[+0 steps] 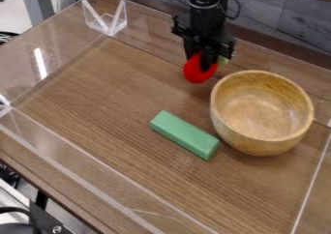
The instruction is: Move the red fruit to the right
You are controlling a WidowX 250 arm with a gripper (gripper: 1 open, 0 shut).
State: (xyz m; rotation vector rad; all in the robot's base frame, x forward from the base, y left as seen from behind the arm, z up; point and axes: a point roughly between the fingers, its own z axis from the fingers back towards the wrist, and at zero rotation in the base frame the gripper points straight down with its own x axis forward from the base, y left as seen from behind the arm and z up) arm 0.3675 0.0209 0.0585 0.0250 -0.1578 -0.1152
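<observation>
The red fruit (195,70) is a small bright red rounded toy at the back of the wooden table, just left of the wooden bowl's far rim. My black gripper (203,54) comes down from above and is shut on the fruit's top, its fingers straddling the upper part. I cannot tell whether the fruit rests on the table or hangs just above it. A bit of green leafy top shows to the right of the fingers.
A wooden bowl (262,111) stands at the right. A green block (184,134) lies in the middle, left of the bowl. Clear acrylic walls (45,54) enclose the table, with a clear bracket (106,19) at the back left.
</observation>
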